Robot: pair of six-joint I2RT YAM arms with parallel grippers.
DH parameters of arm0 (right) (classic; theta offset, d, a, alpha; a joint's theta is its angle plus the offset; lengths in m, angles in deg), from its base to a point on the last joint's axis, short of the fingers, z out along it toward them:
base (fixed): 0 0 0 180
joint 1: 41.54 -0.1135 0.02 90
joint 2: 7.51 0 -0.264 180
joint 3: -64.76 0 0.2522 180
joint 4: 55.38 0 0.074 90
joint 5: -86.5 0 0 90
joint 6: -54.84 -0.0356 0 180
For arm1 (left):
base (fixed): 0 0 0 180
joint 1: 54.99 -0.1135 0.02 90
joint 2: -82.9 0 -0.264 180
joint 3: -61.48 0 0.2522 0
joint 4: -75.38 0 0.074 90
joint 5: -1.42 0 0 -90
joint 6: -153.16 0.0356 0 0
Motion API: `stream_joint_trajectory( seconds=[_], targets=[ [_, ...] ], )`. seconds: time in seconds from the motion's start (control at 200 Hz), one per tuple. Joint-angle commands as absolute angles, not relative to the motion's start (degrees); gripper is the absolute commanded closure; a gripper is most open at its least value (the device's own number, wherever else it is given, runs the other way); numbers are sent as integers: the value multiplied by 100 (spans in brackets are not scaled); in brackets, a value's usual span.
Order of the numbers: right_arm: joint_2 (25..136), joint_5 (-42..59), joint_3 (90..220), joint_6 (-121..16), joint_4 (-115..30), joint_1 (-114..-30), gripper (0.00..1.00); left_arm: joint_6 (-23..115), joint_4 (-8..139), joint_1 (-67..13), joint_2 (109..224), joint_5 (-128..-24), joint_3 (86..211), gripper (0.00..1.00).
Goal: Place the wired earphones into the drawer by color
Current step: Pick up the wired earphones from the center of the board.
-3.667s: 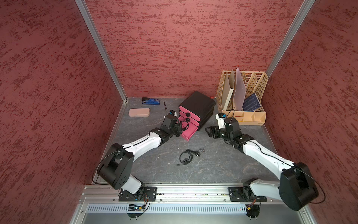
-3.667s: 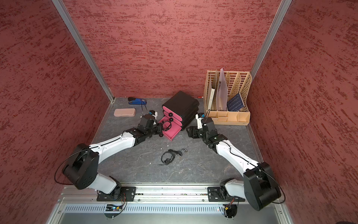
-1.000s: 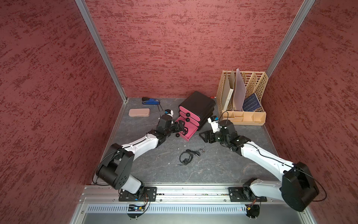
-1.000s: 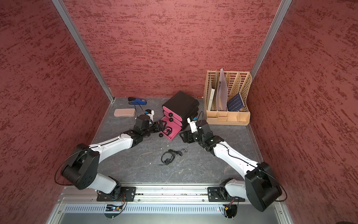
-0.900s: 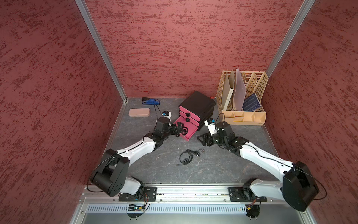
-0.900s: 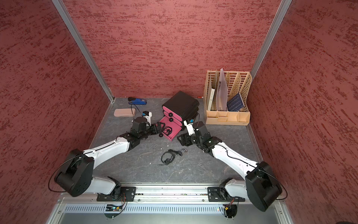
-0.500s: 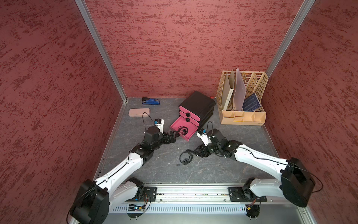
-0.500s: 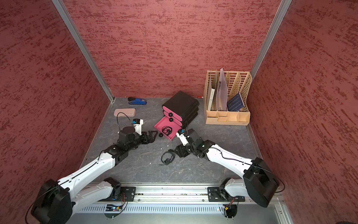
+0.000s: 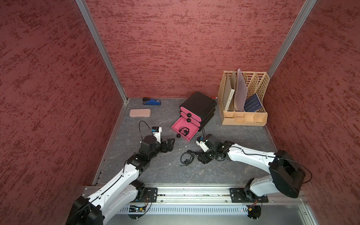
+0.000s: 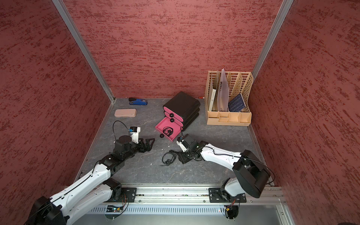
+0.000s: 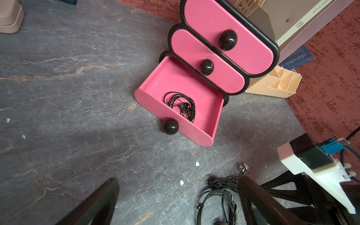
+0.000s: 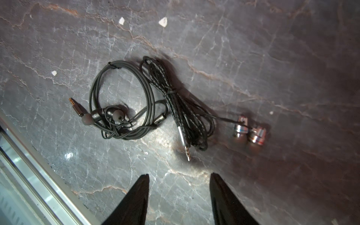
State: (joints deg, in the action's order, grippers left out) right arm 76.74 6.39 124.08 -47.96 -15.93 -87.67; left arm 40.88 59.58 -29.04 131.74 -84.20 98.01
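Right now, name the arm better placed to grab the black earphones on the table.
Right. The right gripper sits open just beside the black coiled earphone bundles; the left gripper is farther away.

Pose: left arm (image 9: 124, 175) and right arm (image 9: 249, 155) extended forward, converging; left end effector (image 9: 172, 144) with jaws spread wide, empty; right end effector (image 12: 179, 175) tilted downward, jaws partly parted, empty.

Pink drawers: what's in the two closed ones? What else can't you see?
Closed drawers: contents hidden behind their fronts, every view.
Earphones on the table: left wrist view, cut off by the edge and a finger of the left gripper.
Shiny earbuds: right wrist view, blurred.
Earphones in the drawer: top views, too small to tell buds from plug.
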Motion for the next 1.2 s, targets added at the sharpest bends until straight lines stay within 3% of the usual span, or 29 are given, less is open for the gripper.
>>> stream_joint_trajectory(
  seconds=[0.0,0.746,1.192],
  targets=[
    [7853,318,12709,-4723,-1570,-8817,46,4211,5995,-2942,13169,-8430,9781,0],
    [8702,195,13174,-4528,-1869,-8823,54,4242,6017,-2970,13221,-8481,9786,0],
    [8648,195,13007,-4580,-1860,-8830,86,4242,6011,-2984,13222,-8469,9796,0]
  ],
)
